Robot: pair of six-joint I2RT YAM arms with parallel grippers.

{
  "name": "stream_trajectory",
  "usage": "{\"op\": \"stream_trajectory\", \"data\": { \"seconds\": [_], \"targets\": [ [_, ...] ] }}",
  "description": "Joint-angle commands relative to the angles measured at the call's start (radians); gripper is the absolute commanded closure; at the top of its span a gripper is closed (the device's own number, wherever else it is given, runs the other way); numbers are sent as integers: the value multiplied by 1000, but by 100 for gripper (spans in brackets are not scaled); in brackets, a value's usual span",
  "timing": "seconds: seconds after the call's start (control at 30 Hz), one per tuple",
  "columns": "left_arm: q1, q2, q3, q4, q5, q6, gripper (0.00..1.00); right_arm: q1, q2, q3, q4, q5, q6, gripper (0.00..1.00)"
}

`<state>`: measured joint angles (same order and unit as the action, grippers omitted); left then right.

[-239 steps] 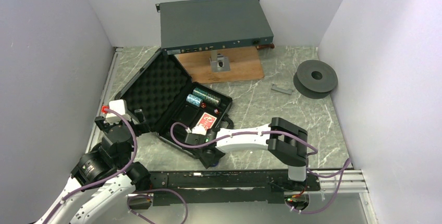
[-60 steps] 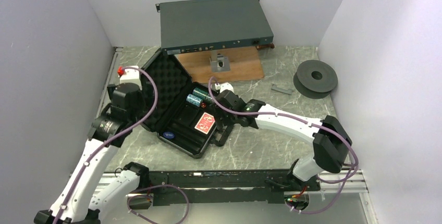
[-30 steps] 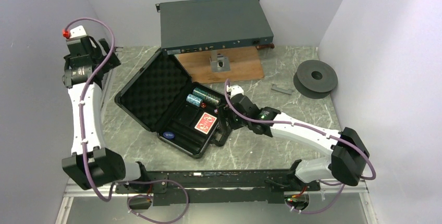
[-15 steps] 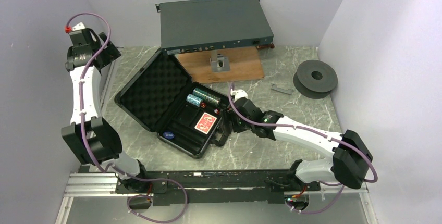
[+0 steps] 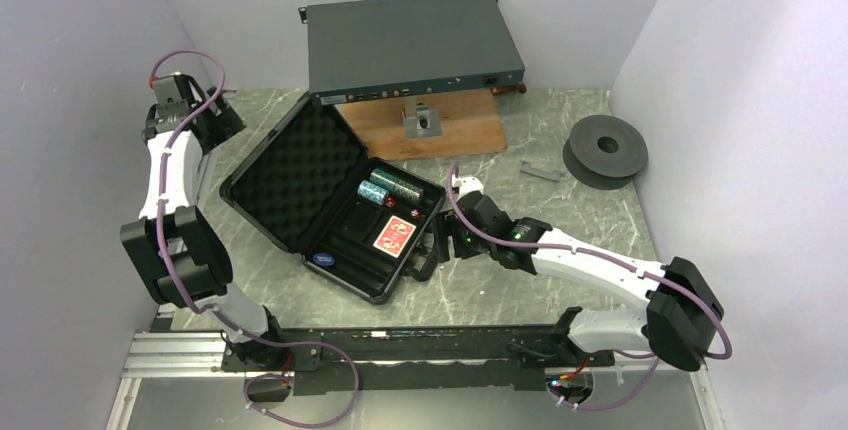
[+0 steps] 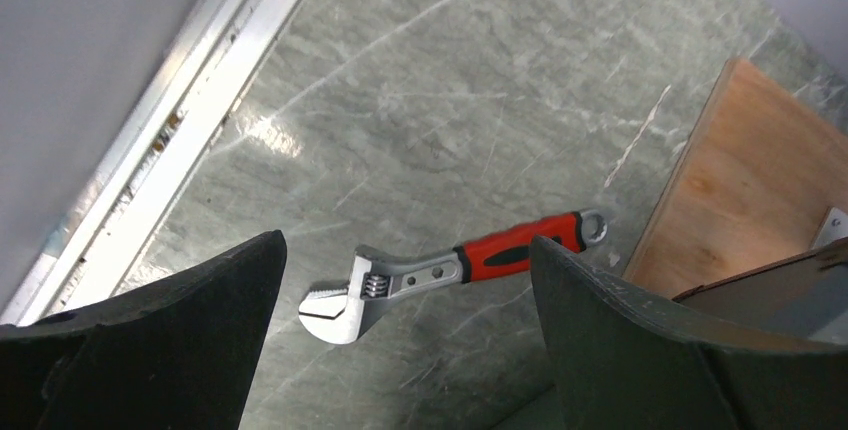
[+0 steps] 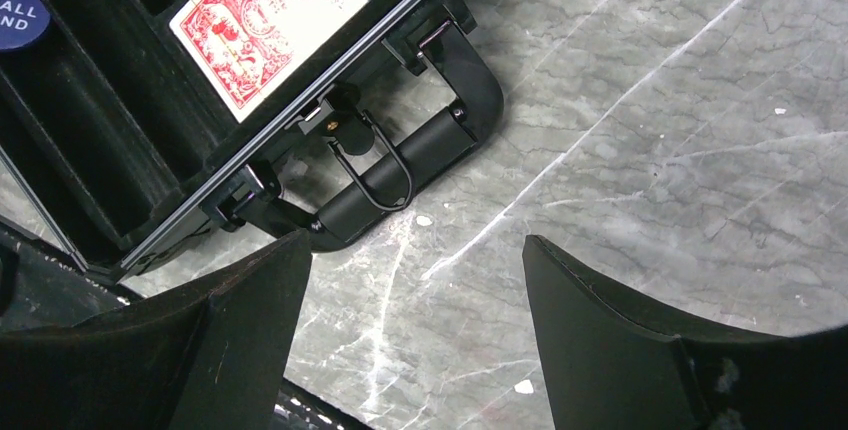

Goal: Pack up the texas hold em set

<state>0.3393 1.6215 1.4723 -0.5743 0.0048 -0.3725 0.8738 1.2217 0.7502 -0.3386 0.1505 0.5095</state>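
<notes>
The black briefcase (image 5: 300, 170) lies open in the middle of the table, its egg-crate foam lid folded out to the left. Its tray holds teal-and-white chip stacks (image 5: 390, 188), the red-backed card deck (image 5: 395, 235) and the blue disc (image 5: 322, 259). I can make out two red dice beside the chips. My right gripper (image 5: 443, 242) is open and empty just right of the case handle (image 5: 425, 257). In the right wrist view its fingers (image 7: 417, 240) straddle bare table below the handle (image 7: 400, 175), with the deck (image 7: 265, 20) above. My left gripper (image 5: 218, 115) is open and empty, raised at the back left, away from the case.
A large grey rack box (image 5: 410, 45) stands at the back, with a wooden board (image 5: 425, 135) and a grey bracket (image 5: 422, 122) in front. A dark spool (image 5: 605, 150) and a small grey bar (image 5: 540, 172) lie right. A red-handled wrench (image 6: 450, 268) lies below my left gripper (image 6: 405, 240).
My left arm has swung from the case lid to the back left corner. My right gripper has risen and opened wider at the handle side of the case.
</notes>
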Motion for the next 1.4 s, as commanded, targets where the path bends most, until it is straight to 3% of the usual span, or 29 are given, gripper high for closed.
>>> {"op": "stream_trajectory", "data": {
  "seconds": [0.0,0.2,0.37,0.8,1.37],
  "targets": [
    [12,24,-40,30,38,-28,3,-4,-37,-4,24,-1,7,20],
    [10,38,-83,49,38,-34,8,-4,-54,-11,13,6,10,20],
    [7,73,-82,31,78,-25,22,-4,-62,-25,22,-3,20,20],
    [-53,-28,-178,50,176,45,48,-4,-33,-24,55,-22,18,20],
    [-78,-189,-292,77,199,69,49,-4,70,130,31,-41,-15,22]
  ]
}}
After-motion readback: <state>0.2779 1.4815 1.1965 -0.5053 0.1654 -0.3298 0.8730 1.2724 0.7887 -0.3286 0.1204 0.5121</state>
